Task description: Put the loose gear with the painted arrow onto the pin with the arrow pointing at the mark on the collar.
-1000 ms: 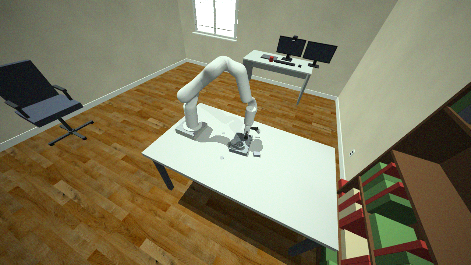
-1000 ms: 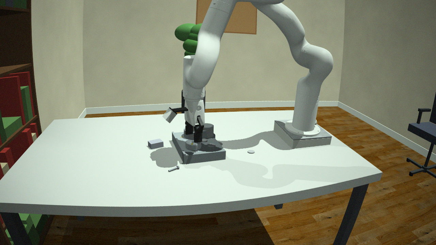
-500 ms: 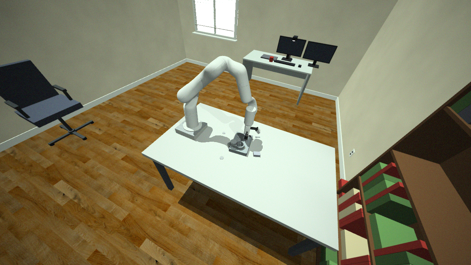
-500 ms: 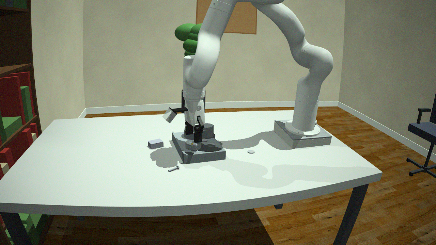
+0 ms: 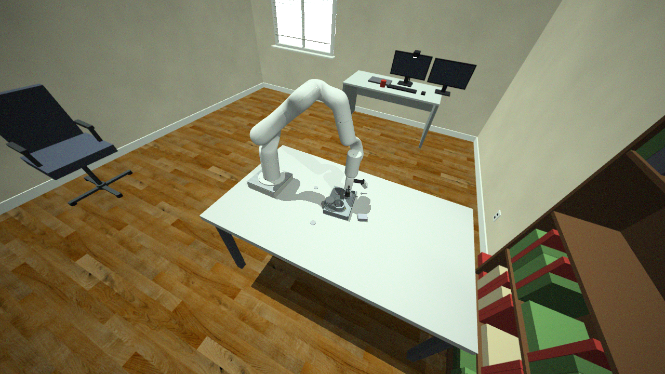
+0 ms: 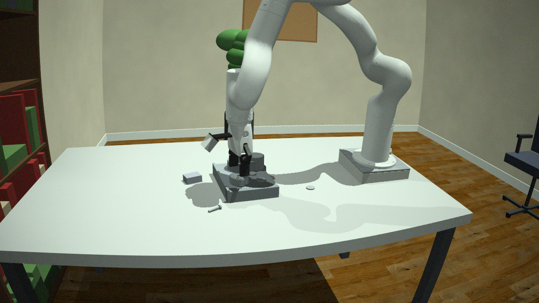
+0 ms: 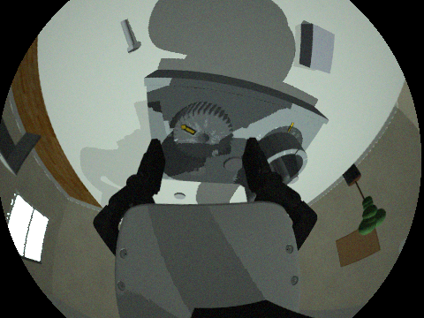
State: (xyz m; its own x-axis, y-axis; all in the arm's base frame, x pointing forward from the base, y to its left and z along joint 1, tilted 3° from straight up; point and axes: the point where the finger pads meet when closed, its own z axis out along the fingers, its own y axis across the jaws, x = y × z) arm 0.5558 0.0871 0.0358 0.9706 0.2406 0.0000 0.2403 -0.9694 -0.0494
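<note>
Top view: arm (image 5: 302, 106) arched from its base at the far left of the table (image 5: 409, 274) down to the case (image 5: 340, 208) near the table's middle. Gripper (image 5: 346, 191) hung over the far end of the case. Small block (image 5: 362, 217) lay just right of the case, a bolt (image 5: 363, 192) beyond it on the far side, two discs (image 5: 313, 222) on the left. Gear detail too small to read here.

Exterior view: gripper (image 6: 238, 162) was low over the case (image 6: 246, 188), fingers (image 6: 244, 166) wide apart, tips down close to the case top. Gear (image 6: 237, 180) sat on the case at its near left corner, just below the fingertips; contact not resolvable. Dark cylinder (image 6: 257, 161) stood on the far part of the case behind the fingers. Block (image 6: 192, 177) left of the case, bolt (image 6: 214, 208) near-left of it, disc (image 6: 310, 187) to the right toward the arm base.

Wrist view: gripper (image 7: 203, 162) spread nearly full, nothing between the fingers. Gear (image 7: 200, 124) with yellow arrow (image 7: 189, 129) lay on the case (image 7: 306, 118) just ahead of the gap, in line with its middle. Collar (image 7: 283, 150) with a small yellow mark (image 7: 291, 125) was by the right finger, partly hidden. Couldn't tell whether the gear was on the pin. Bolt (image 7: 129, 37) and block (image 7: 316, 45) lay on the table beyond.
</note>
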